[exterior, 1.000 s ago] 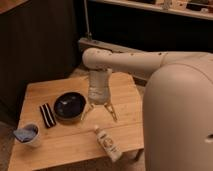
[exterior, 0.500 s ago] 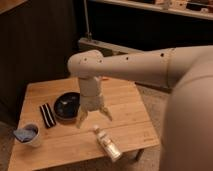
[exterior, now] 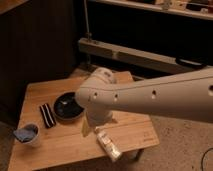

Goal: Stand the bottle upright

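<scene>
The bottle (exterior: 109, 145) is small, whitish plastic with a pale label. It lies on its side on the wooden table (exterior: 55, 150), near the front edge right of centre. My gripper (exterior: 97, 128) hangs from the big white arm well above and slightly left of the bottle's far end. Its pale fingers (exterior: 86, 129) stand spread apart, with nothing between them. It does not touch the bottle. The arm hides part of the table behind it.
A dark bowl (exterior: 66, 106) sits left of the gripper. A black striped flat object (exterior: 46, 115) lies beside it. A white cup with blue cloth (exterior: 27, 135) stands at the front left. Dark cabinets and a shelf stand behind the table.
The arm has swung round, so the gripper has turned but hardly shifted. The bottle has not moved.
</scene>
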